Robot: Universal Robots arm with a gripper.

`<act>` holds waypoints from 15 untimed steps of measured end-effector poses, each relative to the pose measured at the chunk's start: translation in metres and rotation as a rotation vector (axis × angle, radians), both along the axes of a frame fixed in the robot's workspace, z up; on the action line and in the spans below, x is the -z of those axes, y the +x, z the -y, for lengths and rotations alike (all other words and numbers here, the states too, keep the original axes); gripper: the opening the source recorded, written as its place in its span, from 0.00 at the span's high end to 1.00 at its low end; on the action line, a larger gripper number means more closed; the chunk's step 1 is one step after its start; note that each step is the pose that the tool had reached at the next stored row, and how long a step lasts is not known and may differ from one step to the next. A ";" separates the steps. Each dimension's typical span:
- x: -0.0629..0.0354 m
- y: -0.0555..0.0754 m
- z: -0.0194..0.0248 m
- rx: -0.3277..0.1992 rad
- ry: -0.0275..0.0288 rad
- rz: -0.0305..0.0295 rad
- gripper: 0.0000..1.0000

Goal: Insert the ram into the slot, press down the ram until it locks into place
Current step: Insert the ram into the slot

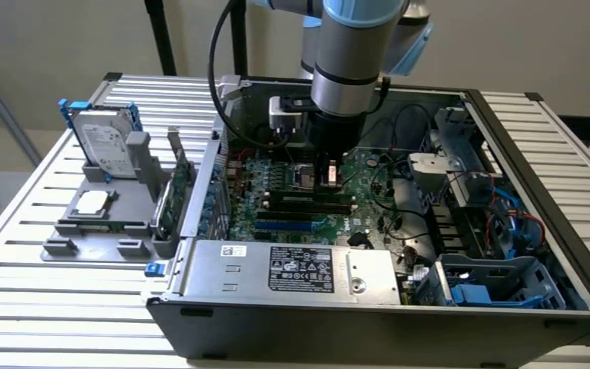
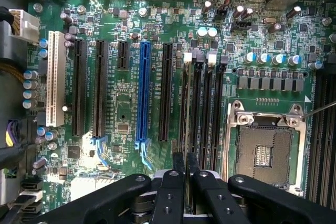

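My gripper [image 2: 185,157] has its two black fingers pressed close together with nothing wide between them. It hangs over the near end of the outermost black memory slot [image 2: 187,65]. A thin greenish strip, the ram [image 2: 184,109], shows edge-on along that slot. I cannot tell whether the fingertips touch it. Identical black slots [image 2: 208,108] run parallel beside it. In the exterior view the gripper [image 1: 326,183] reaches down into the open case, just above the black slots [image 1: 306,203] on the motherboard [image 1: 274,165].
A blue slot [image 2: 143,93] and black expansion slots [image 2: 100,87] lie beside the memory slots. The open CPU socket [image 2: 265,153] sits on the other side. The case holds a power supply [image 1: 295,270], cables [image 1: 408,223] and drive cages [image 1: 500,280]. A grey fixture with a hard drive [image 1: 105,146] stands outside.
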State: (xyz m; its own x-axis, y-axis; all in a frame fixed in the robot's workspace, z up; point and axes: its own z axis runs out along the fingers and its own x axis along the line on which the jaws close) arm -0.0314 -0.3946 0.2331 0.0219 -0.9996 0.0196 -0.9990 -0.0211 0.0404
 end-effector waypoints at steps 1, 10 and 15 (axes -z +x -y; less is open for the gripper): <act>0.0001 0.000 0.0000 0.002 0.0000 0.0000 0.87; 0.0013 0.000 0.0000 0.003 -0.0003 0.0000 0.87; 0.0021 0.000 0.0000 0.003 -0.0031 -0.0001 0.87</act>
